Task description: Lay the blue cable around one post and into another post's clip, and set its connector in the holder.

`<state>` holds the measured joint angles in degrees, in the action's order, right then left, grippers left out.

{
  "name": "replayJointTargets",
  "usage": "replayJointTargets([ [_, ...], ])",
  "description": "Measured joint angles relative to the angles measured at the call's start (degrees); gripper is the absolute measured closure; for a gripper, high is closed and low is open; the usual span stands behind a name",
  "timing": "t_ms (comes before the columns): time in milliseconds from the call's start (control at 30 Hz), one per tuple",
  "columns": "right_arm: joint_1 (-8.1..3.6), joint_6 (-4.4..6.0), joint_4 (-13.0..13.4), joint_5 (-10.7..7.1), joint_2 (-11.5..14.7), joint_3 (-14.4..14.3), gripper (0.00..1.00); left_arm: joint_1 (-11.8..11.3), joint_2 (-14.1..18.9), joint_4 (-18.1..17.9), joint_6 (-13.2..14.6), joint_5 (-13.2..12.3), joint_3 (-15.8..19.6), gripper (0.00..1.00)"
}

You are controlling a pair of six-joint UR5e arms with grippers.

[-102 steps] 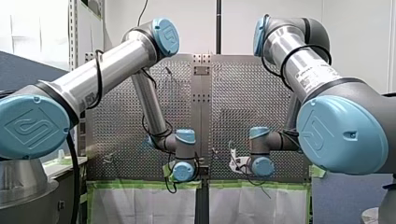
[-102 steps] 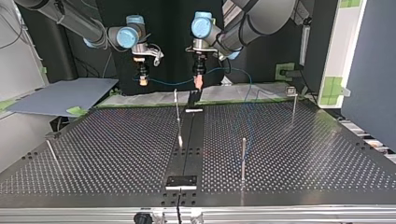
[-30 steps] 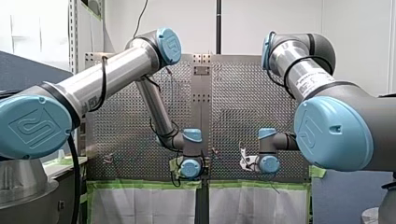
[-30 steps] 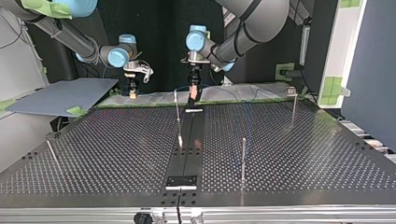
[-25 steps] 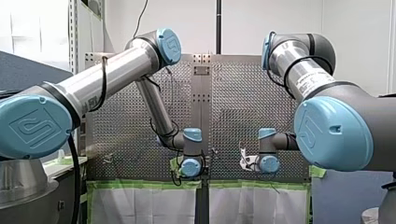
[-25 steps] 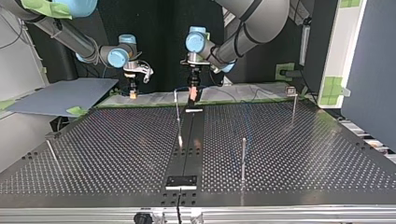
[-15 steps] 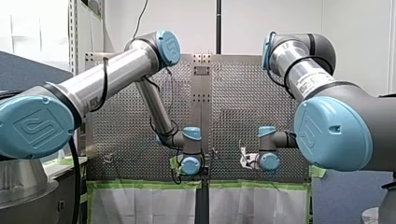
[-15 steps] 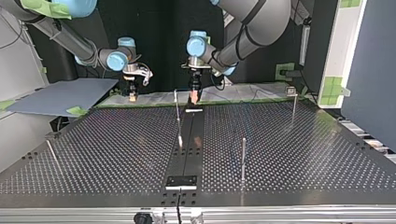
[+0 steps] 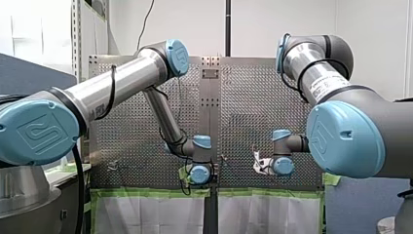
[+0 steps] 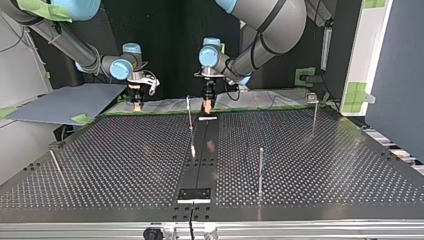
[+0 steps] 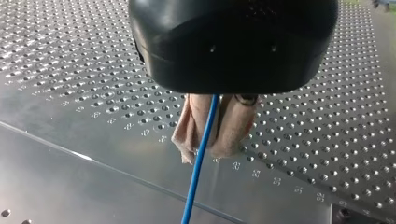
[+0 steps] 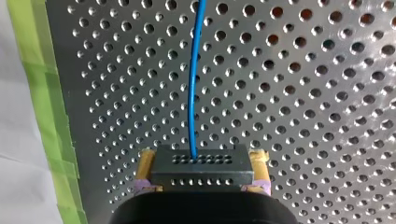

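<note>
In the left wrist view my left gripper (image 11: pixel 212 148) has its beige pads (image 11: pixel 232 133) shut on the blue cable (image 11: pixel 201 158), just above the perforated plate. In the right wrist view my right gripper (image 12: pixel 201 157) is shut with yellow pads (image 12: pixel 146 163) on a black connector block (image 12: pixel 201 171), and the blue cable (image 12: pixel 192 93) runs ahead from it. In the top view my left gripper (image 10: pixel 207 106) hangs over a small bright holder (image 10: pixel 207 118) beside a thin post (image 10: pixel 189 114). My right gripper (image 10: pixel 136 104) is at the table's far edge, further to the view's left.
More posts stand on the perforated table (image 10: pixel 125 165): one at front right (image 10: pixel 260 170), one at far right (image 10: pixel 314 112), a leaning one at left (image 10: pixel 55 162). A black block (image 10: pixel 194 194) sits at the near edge. Green tape (image 12: pixel 44 93) borders the plate.
Both grippers have moved a little toward the table's near edge. My right gripper has shifted toward the top view's left, away from my left gripper. Both grips are unchanged.
</note>
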<state>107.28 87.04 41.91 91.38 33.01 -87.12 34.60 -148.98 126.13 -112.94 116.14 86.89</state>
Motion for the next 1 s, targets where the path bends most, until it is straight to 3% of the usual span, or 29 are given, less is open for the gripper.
replayJointTargets([
  [267,-0.99,0.48,0.3,-0.28,0.0,0.5,0.99,-0.5,0.1,0.3,-1.7,-0.3,-0.8,0.86],
  [500,-1.42,1.02,0.9,-1.61,0.0,0.7,0.99,-0.6,0.6,0.9,-2.1,-0.7,-0.8,0.86],
  [867,-2.98,4.35,2.8,-1.88,0.0,1.1,0.99,-1.0,0.8,1.5,-3.3,-3.1,-0.9,0.94],
  [1000,-3.51,4.67,2.6,-1.87,0.0,1.5,0.99,-1.3,0.8,1.4,-4.8,-3.8,-1.0,0.96],
])
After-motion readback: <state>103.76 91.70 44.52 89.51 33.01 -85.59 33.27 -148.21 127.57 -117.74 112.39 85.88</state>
